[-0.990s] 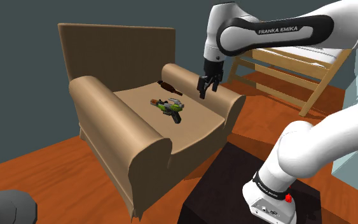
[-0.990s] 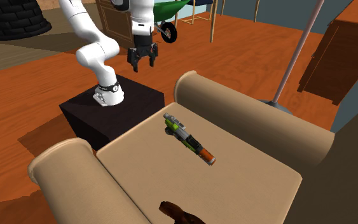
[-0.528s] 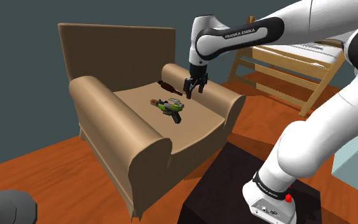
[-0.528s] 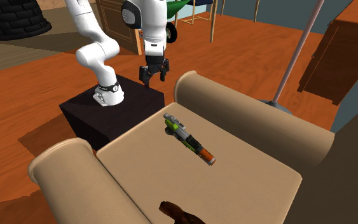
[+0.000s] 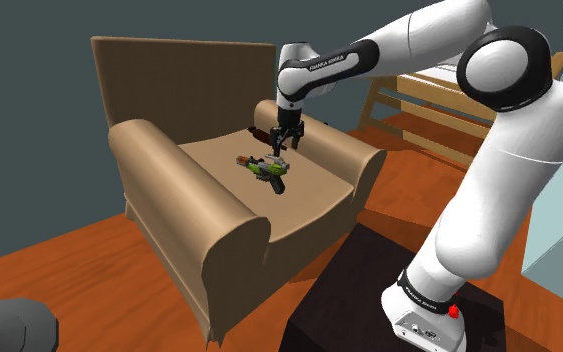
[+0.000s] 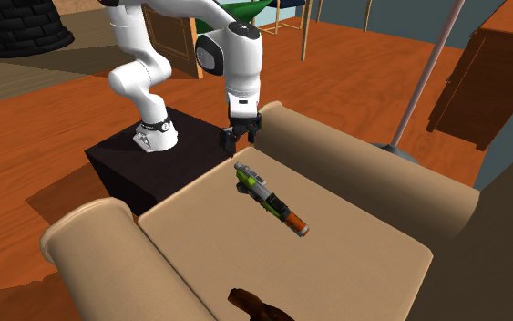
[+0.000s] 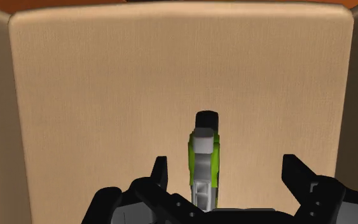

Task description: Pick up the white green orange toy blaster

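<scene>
The toy blaster (image 5: pixel 264 169) lies flat on the seat of a tan armchair (image 5: pixel 191 190). Its body is green and grey with an orange tip (image 6: pixel 298 226). My gripper (image 5: pixel 280 141) hangs open just above the blaster's green end (image 6: pixel 245 173), between the two armrests. In the wrist view the blaster (image 7: pixel 204 162) lies between the fingers (image 7: pixel 160 172), nearer one of them, and neither touches it. The gripper (image 6: pixel 241 139) holds nothing.
A dark brown object (image 6: pixel 254 305) lies on the seat towards the chair's back (image 5: pixel 179 70). The black stand (image 5: pixel 369 290) is close to the chair. A wooden frame (image 5: pixel 449 110) and a lamp pole (image 6: pixel 427 73) stand nearby.
The arm has swung from in front of the chair, near the stand, to over the seat and lowered towards the blaster. The fingers stayed open; the blaster has not moved.
</scene>
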`<control>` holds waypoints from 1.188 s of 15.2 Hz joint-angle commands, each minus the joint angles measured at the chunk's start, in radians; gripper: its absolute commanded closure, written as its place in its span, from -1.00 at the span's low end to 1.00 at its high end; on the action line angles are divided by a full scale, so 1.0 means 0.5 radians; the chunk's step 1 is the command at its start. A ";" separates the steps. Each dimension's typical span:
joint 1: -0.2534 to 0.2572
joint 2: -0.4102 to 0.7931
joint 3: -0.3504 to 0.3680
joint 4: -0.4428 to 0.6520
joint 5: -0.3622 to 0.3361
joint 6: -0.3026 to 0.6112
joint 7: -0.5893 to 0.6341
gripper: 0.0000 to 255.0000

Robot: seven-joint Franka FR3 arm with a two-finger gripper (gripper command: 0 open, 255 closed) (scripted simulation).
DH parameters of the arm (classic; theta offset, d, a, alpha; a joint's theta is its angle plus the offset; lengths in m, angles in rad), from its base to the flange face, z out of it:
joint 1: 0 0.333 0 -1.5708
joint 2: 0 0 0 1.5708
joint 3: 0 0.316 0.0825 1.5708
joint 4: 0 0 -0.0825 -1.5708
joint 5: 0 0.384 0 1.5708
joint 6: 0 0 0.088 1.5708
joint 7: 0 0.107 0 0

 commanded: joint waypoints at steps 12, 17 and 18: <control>-0.138 1.127 0.031 1.198 0.242 -0.144 -0.188 -1.00; -0.153 1.263 0.041 1.307 0.258 -0.122 -0.199 -1.00; -0.154 1.275 0.041 1.299 0.259 -0.102 -0.200 -1.00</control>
